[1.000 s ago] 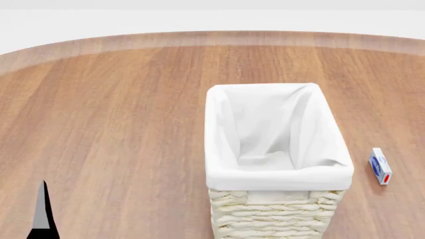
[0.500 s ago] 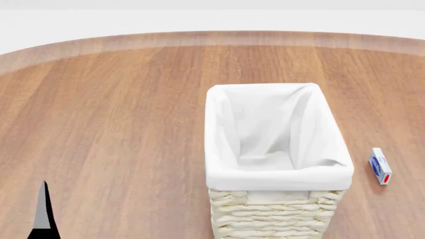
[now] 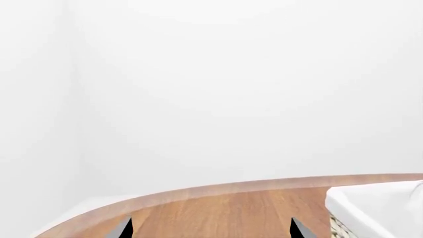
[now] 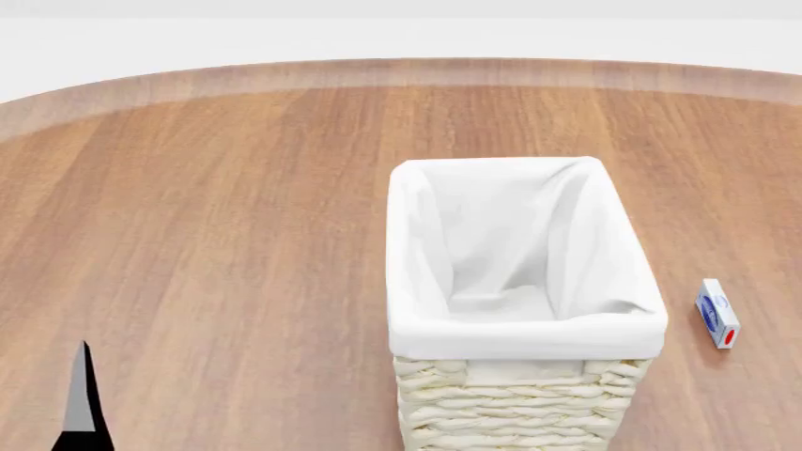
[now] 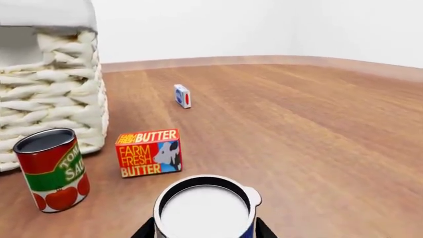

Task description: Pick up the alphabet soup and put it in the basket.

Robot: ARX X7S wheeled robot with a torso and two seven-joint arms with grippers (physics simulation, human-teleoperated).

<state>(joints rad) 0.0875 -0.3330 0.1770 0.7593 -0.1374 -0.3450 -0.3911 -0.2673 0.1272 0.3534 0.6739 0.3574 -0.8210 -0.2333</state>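
Right wrist view: tomato can (image 5: 53,168), butter box (image 5: 149,152) beside basket (image 5: 53,99).

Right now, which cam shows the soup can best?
Right wrist view. The soup can fills the lower foreground, its white top facing the camera, with the right gripper's fingers on either side of it. The head view shows the basket but no can, and the left wrist view shows only table and a basket corner.

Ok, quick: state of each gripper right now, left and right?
Left gripper: open, holding nothing.
Right gripper: around the alphabet soup, fingertips either side; whether it is clamped cannot be told.
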